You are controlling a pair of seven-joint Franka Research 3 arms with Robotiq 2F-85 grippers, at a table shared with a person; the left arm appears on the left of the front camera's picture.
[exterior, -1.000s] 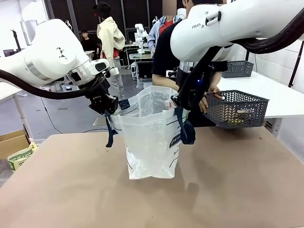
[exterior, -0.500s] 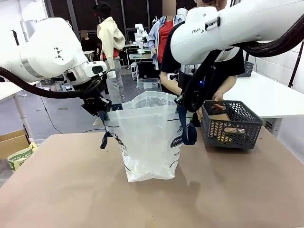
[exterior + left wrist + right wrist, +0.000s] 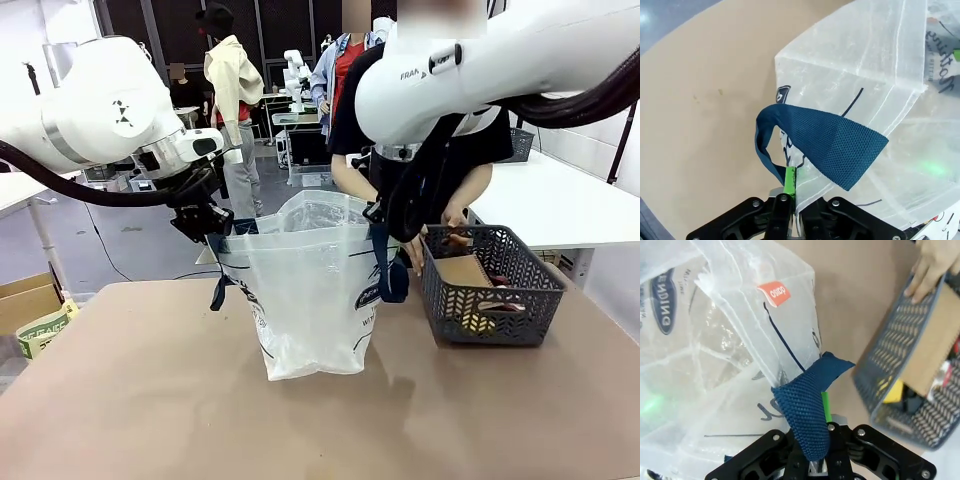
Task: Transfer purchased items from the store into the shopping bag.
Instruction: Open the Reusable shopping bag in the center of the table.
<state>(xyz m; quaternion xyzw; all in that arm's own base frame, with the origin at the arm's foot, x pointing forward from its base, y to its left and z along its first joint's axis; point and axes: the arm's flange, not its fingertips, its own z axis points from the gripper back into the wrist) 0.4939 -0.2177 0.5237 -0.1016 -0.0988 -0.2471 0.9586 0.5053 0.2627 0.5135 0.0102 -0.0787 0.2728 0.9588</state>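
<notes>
The shopping bag (image 3: 312, 290), clear plastic with navy straps, stands open at the table's middle. My left gripper (image 3: 208, 228) is shut on the bag's left rim beside a strap (image 3: 825, 142). My right gripper (image 3: 385, 215) is shut on the right rim at the other strap (image 3: 807, 412). The store, a dark grey lattice basket (image 3: 500, 315), rests on the table right of the bag. It holds a flat brown cardboard box (image 3: 463, 271), a yellow piece (image 3: 478, 322) and a red packet (image 3: 503, 289). A person's hand (image 3: 448, 238) grips the basket's far rim.
The person stands behind the bag and basket at the far edge. A white table (image 3: 575, 205) with another grey basket (image 3: 522, 142) is at the back right. A cardboard box (image 3: 25, 300) sits on the floor at left. The brown tabletop (image 3: 150, 400) in front is bare.
The person has lowered the basket from the air onto the table, nearer the bag. My left gripper has pulled the bag's rim leftward, widening the mouth.
</notes>
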